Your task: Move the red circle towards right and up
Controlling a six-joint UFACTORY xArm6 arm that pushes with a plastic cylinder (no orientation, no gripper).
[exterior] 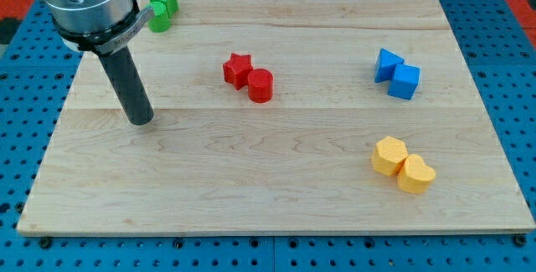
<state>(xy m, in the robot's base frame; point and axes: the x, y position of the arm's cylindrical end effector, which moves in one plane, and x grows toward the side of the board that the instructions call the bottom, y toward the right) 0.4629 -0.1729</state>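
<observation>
The red circle (260, 84) is a short red cylinder on the wooden board (276, 180), a little left of the middle and toward the view's top. A red star (238, 69) touches it at its upper left. My tip (141, 120) rests on the board well to the left of the red circle and slightly lower, with open board between them. The rod slopes up to the grey arm body at the view's top left.
Green blocks (162, 7) sit at the board's top left corner, partly behind the arm. Two blue blocks (397, 74) sit at the right, touching. Two yellow blocks (403, 165) sit at the lower right, touching. A blue pegboard surrounds the board.
</observation>
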